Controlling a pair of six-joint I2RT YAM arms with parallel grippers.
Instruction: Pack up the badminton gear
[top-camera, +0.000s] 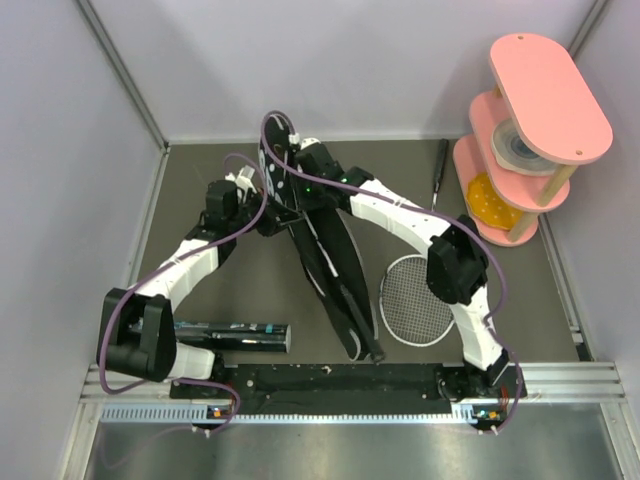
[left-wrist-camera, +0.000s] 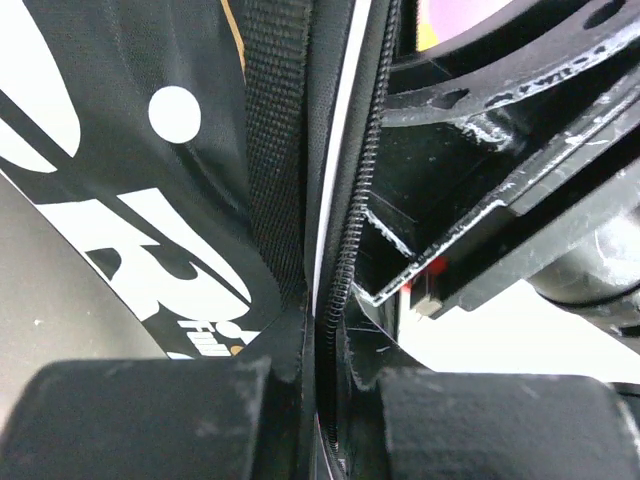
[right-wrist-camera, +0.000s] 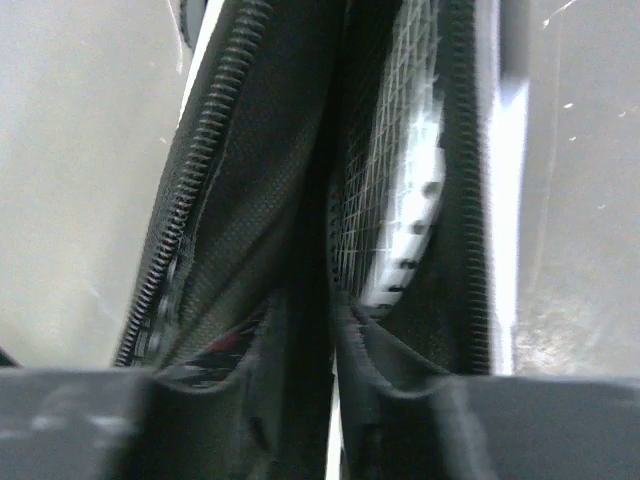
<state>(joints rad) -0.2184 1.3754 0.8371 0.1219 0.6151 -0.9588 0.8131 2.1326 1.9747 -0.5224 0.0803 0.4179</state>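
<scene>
The limp black bag (top-camera: 335, 270) lies centre, far to near, one racket (right-wrist-camera: 400, 190) inside; left gripper (left-wrist-camera: 320, 400) clamps its zipper edge, right gripper (right-wrist-camera: 335, 400) is slightly open over the bag's opening. Soft, light fabric should sag, so grip beside the zipper seam

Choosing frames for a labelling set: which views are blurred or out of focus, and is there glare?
Top external: sharp, evenly lit, glare only on the metal strip at the near edge. Left wrist: zipper crisp, claw pads at the bottom soft. Right wrist: blurred throughout, racket strings inside the bag smeared.
</scene>
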